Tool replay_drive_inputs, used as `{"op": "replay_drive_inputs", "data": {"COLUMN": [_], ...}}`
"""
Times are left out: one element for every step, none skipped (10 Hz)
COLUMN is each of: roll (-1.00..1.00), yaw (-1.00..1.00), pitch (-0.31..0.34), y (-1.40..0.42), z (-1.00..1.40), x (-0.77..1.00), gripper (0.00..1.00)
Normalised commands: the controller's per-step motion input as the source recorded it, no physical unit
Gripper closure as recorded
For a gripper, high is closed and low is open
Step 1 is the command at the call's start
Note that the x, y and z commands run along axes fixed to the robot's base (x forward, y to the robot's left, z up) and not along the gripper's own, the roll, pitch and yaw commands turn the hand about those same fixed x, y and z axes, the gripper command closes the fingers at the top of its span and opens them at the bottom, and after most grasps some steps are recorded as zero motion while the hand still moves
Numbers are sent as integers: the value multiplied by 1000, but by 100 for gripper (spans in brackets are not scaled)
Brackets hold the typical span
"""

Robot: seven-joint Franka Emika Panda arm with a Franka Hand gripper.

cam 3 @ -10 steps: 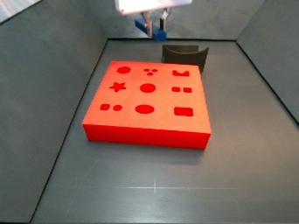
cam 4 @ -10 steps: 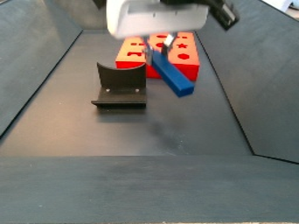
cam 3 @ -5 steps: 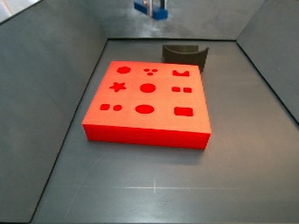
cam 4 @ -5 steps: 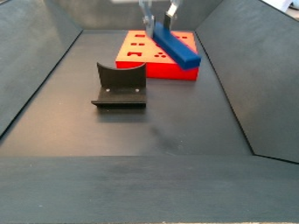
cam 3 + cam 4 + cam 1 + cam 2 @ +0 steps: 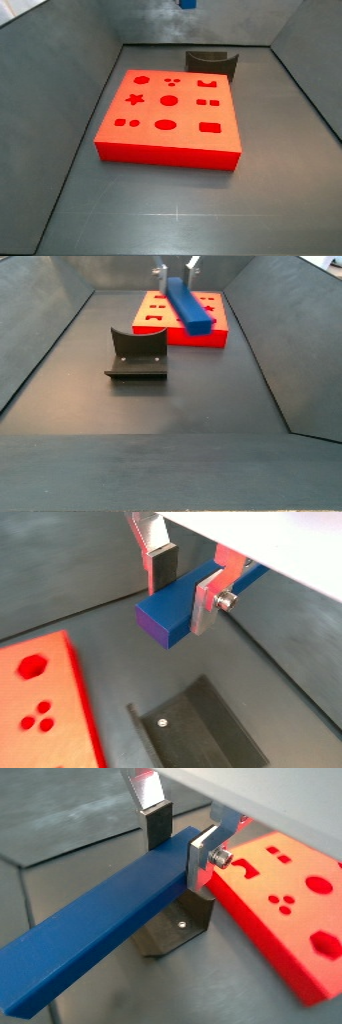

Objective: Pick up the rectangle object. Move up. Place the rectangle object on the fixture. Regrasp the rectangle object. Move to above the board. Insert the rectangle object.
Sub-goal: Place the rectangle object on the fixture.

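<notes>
We see the gripper [image 5: 179, 840] clenched on one end of the rectangle object [image 5: 100, 928], high above the fixture [image 5: 138, 354], the bar's long axis jutting sideways over it.

A side view looked down from high at the board's [image 5: 168, 108] near end, with the fixture [image 5: 211, 63] behind it. A side view faced the opposite way, also from high up, fixture [image 5: 138, 355] nearest. Both wrist views sat close above the gripper [image 5: 187, 584] [image 5: 181, 838], sharing the blue bar [image 5: 181, 607] [image 5: 107, 918], the board and the fixture.
</notes>
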Motion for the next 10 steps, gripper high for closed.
{"op": "replay_drive_inputs", "data": {"roll": [-50,-57,-66,-71,-79,-85,-94,-1000,-1000,-1000], "yaw": [-943,-781,-466,-302,-196,-132,-80,5,6,3], "pitch": [242,228,192,168,156,144,142,35,36,44], "y": [139,99,61,46,35,26,22,-1000,-1000,-799], "z": [4,0,0,-1,3,0,-2,11,10,5], "x": [823,760,640,546,449,357,239,326,271,221], "gripper": [100,100,100,100,100,100,100,100,100,100]}}
